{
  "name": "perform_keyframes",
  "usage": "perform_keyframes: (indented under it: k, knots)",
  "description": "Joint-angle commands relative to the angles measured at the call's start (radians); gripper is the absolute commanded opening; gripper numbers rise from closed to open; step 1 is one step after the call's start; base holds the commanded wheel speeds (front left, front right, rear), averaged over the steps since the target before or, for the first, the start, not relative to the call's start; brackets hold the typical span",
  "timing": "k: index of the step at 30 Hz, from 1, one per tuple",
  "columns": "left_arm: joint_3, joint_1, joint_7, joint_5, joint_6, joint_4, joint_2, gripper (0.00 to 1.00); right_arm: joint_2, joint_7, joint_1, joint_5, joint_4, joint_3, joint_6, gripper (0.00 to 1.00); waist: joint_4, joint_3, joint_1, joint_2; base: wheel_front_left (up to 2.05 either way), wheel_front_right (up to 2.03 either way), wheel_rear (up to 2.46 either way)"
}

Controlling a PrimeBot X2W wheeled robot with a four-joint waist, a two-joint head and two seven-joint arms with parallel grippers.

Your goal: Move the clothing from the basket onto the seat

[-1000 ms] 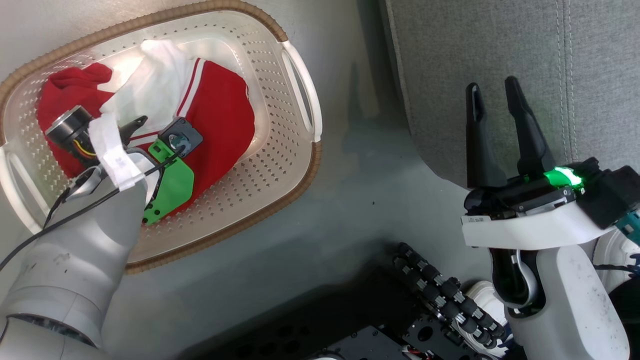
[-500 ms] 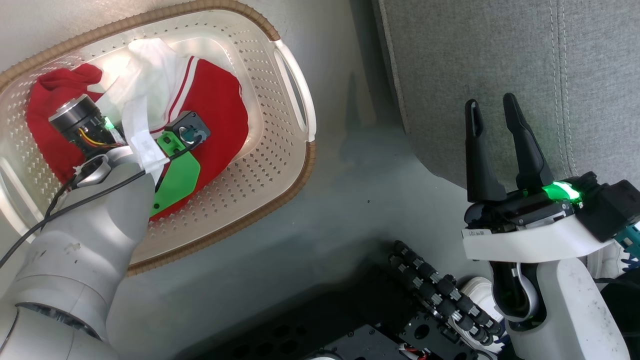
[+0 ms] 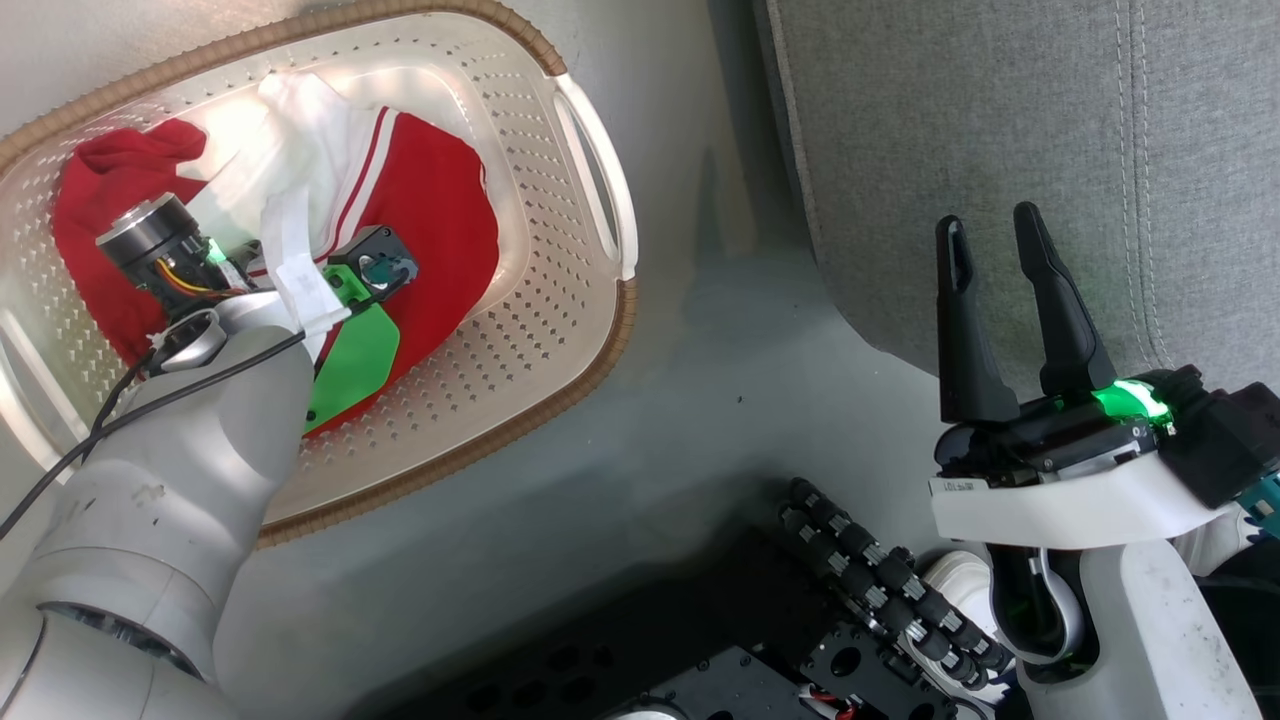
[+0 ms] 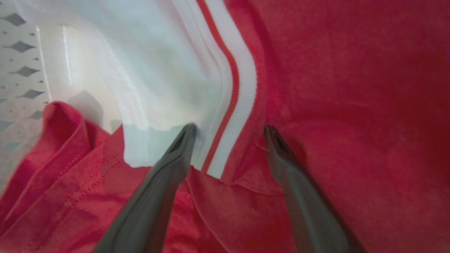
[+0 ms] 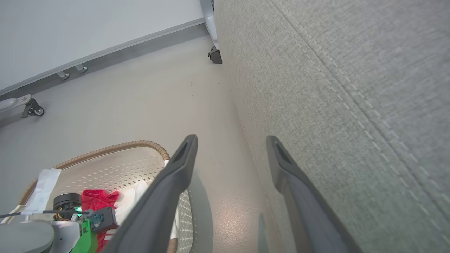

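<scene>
The cream perforated basket (image 3: 545, 290) sits on the floor at the upper left. It holds the clothing: a red garment with white stripes and a white panel (image 3: 440, 220) and a plainer red one (image 3: 100, 190). My left arm (image 3: 200, 420) reaches down into the basket, its wrist covering the fingers. In the left wrist view my left gripper (image 4: 229, 128) is open, fingertips down on the striped garment (image 4: 351, 88), straddling the white stripe beside the plain red garment (image 4: 70, 182). My right gripper (image 3: 990, 220) stands open and empty at the front edge of the grey seat (image 3: 1000, 120).
Grey floor (image 3: 720, 330) separates the basket from the seat. My dark base (image 3: 760, 640) fills the bottom middle. In the right wrist view the seat (image 5: 334, 88) rises on the right, with a caster (image 5: 215, 56) at its far corner and a white piece of furniture behind.
My left wrist has turned and sunk lower onto the clothing, and its finger has slipped out of sight in the head view. The right gripper has held almost still; the camera shifted slightly.
</scene>
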Motion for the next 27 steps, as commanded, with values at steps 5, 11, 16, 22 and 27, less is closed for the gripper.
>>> perform_keyframes:
  k: [5,11,16,22,27]
  knots:
    - [-0.021,-0.017,0.034,-0.014,-0.006,0.004,-0.004,1.00,0.001,-0.003,0.019,-0.010,-0.018,0.000,0.000,1.00,0.000,0.003,0.0000,-0.0001,0.00,0.00,0.00]
    - [-0.047,-0.020,0.047,-0.028,-0.007,0.004,-0.012,1.00,0.001,-0.003,0.042,-0.024,-0.041,0.004,0.000,1.00,0.005,0.009,0.0000,-0.0001,0.05,0.05,0.05]
    - [-0.067,-0.023,0.041,-0.047,-0.007,0.005,-0.006,1.00,0.001,-0.003,0.060,-0.045,-0.061,0.004,0.000,1.00,0.017,0.018,0.0000,-0.0001,0.08,0.08,0.08]
    - [-0.099,-0.019,0.062,-0.072,-0.007,0.006,0.008,1.00,0.001,-0.003,0.069,-0.061,-0.078,0.009,0.000,1.00,0.028,0.024,0.0000,-0.0001,0.05,0.05,0.05]
    - [-0.126,-0.024,0.040,-0.103,-0.007,0.006,0.010,0.00,0.001,-0.003,0.061,-0.062,-0.073,0.015,0.000,1.00,0.027,0.022,0.0000,-0.0001,0.00,0.00,0.00]
